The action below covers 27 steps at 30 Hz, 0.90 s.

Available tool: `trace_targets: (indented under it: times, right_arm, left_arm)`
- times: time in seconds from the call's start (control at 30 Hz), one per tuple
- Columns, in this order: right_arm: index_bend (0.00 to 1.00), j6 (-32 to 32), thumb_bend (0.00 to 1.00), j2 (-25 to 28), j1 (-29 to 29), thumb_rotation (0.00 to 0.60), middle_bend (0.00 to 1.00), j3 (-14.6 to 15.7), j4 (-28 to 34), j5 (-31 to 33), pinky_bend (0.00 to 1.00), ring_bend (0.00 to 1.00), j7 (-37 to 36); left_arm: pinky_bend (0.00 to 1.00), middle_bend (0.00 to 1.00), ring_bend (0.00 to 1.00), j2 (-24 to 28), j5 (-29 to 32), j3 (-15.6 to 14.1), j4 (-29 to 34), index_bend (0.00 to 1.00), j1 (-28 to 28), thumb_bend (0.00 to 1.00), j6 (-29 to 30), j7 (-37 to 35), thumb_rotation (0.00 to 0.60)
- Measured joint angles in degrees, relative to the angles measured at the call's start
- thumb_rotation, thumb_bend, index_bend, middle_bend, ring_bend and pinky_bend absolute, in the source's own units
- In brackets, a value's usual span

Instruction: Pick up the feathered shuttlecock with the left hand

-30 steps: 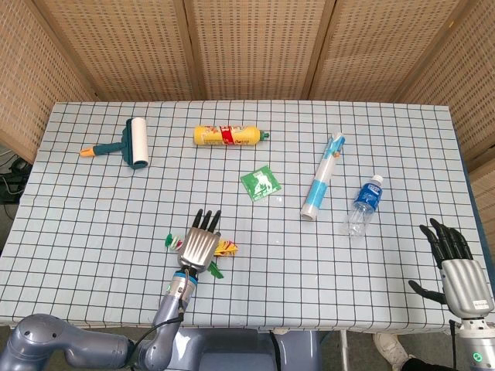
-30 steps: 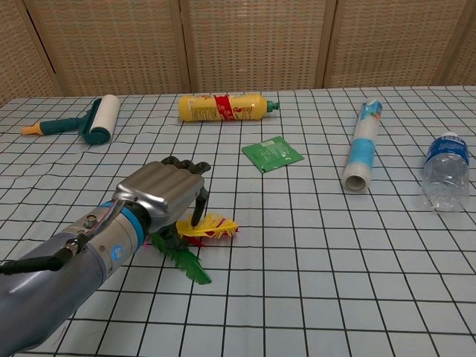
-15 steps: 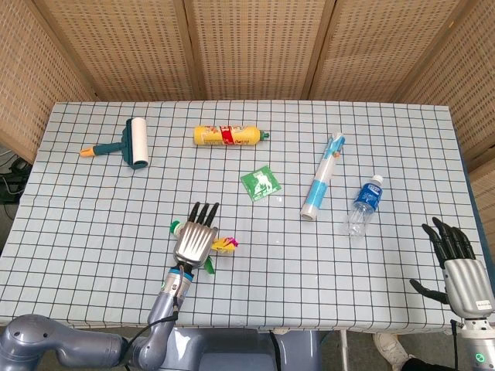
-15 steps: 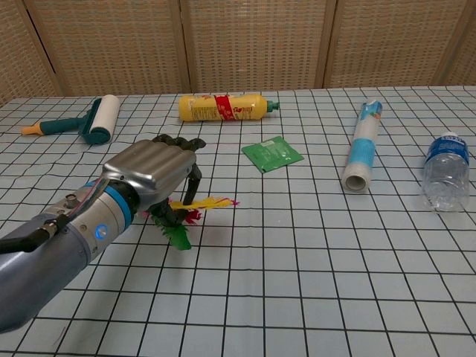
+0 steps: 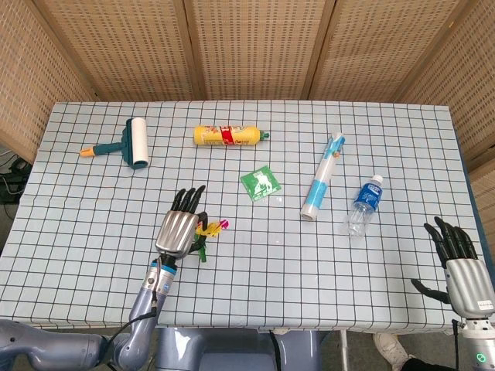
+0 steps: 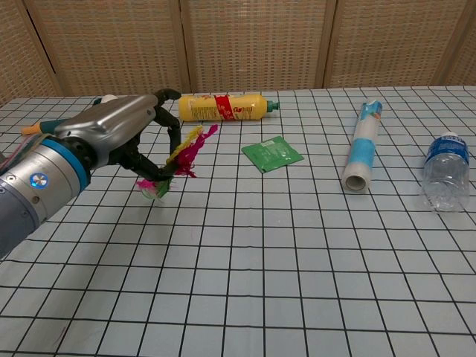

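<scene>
My left hand (image 6: 123, 137) (image 5: 179, 226) grips the feathered shuttlecock (image 6: 181, 156) and holds it in the air above the checked tablecloth. Yellow, pink and green feathers stick out past the fingers to the right; in the head view the shuttlecock (image 5: 209, 229) peeks out beside the hand. My right hand (image 5: 458, 263) hangs low at the right edge of the head view, fingers spread, holding nothing. It does not show in the chest view.
A lint roller (image 5: 131, 143) lies at the back left and a yellow bottle (image 5: 228, 135) behind the left hand. A green packet (image 5: 261, 184), a white-and-blue tube (image 5: 322, 178) and a clear water bottle (image 5: 364, 203) lie to the right on the table (image 5: 77, 232).
The left hand has risen off the table with the shuttlecock in its grip. The right hand has barely shifted.
</scene>
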State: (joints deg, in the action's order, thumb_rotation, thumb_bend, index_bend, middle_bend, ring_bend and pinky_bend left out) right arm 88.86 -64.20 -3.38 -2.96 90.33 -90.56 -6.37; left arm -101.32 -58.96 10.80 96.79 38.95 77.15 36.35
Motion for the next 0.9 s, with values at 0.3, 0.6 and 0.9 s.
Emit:
trace_targets:
  times: [0.3, 0.6, 0.9]
  right_arm:
    - [0.0, -0.2, 0.07, -0.3, -0.1, 0.6, 0.0, 0.1, 0.1, 0.0, 0.11, 0.0, 1.1]
    - [0.0, -0.4, 0.07, -0.6, -0.1, 0.6, 0.0, 0.2, 0.0, 0.0, 0.11, 0.0, 1.6]
    - [0.0, -0.5, 0.07, -0.6, -0.1, 0.6, 0.0, 0.2, 0.0, 0.0, 0.11, 0.0, 1.7]
  left_arm:
    - [0.0, 0.0, 0.0, 8.3, -1.6, 1.5, 2.9, 0.67, -6.3, 0.61, -4.5, -27.9, 0.6]
    - [0.0, 0.0, 0.0, 16.0, -1.3, 2.0, 2.9, 0.66, -10.6, 0.6, -13.0, -43.1, 0.6]
    - [0.0, 0.0, 0.0, 18.6, -2.3, 1.3, -0.5, 0.64, -11.1, 0.58, -22.4, -54.0, 0.6]
